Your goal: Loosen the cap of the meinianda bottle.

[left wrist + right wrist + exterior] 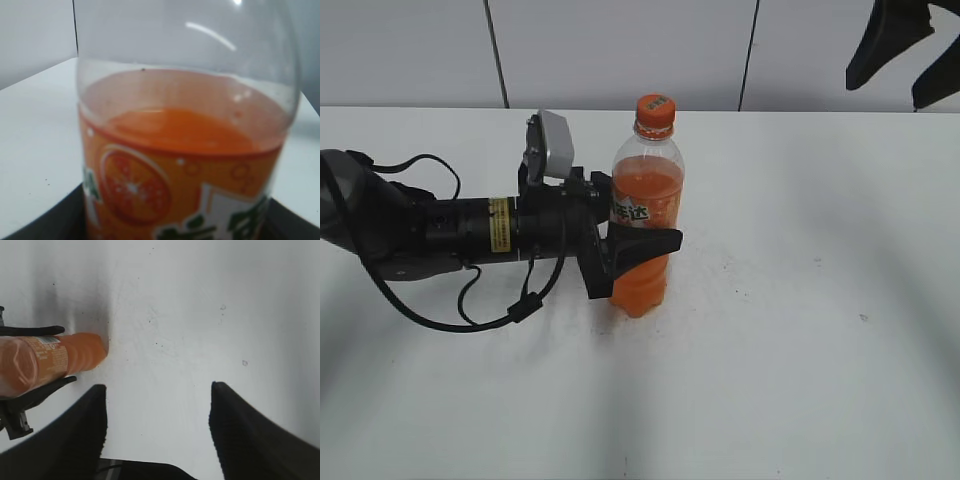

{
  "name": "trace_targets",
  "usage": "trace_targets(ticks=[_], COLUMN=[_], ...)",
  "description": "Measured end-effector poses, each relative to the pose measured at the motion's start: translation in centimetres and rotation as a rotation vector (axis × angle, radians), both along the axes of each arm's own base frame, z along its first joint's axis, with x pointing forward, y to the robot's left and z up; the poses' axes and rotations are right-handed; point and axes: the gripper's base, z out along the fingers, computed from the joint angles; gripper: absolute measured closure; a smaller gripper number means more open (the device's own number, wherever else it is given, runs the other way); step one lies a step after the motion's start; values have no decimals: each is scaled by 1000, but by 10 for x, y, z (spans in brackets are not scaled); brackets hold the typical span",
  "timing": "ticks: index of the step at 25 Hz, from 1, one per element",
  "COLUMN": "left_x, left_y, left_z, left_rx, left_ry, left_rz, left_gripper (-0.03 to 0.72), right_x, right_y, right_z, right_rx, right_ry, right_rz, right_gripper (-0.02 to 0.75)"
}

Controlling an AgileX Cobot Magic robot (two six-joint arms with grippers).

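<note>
One meinianda bottle (645, 225) stands straight up near the middle of the white tabletop (800, 300), long side up and down, with its one orange cap (656, 110) on top pointing up. The left claw (638, 250) squeezes the bottle's middle from the left. The right claw (157, 425) hangs high at the far right, spread wide, holding nothing.

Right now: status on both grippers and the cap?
Left gripper shut on the meinianda bottle, upright on table. Right gripper open, empty, high and clear. Cap on, untouched. Nothing in the way.
</note>
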Motion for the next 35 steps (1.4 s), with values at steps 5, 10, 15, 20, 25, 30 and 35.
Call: trace_targets(ticks=[5,10,15,20,25,30,35], left_x=[-1,-1,-1,-1,-1,-1,-1], left_y=[0,0,0,0,0,0,0], left_z=[0,0,0,0,0,0,0], left_rx=[2,2,3,3,3,3,3], left_ry=[-2,-3,-3,-3,-3,-3,-3], left_rz=[-6,-9,-9,-9,-9,-9,-9], left_gripper=[270,270,270,270,270,270,270], right_x=[7,16,20,10,1,-2,-3], right_y=[26,70,104,126,141,154,165], right_z=[9,20,13,9,13,5,-6], right_rx=[-57,-21,-7,0,7,-24,-45], right_ry=[-16,-63,-46,-34,-45,-43,-24], right_rz=[-52,-6,33,51,63,86,109], right_gripper=[320,329,330,330,330,330,330])
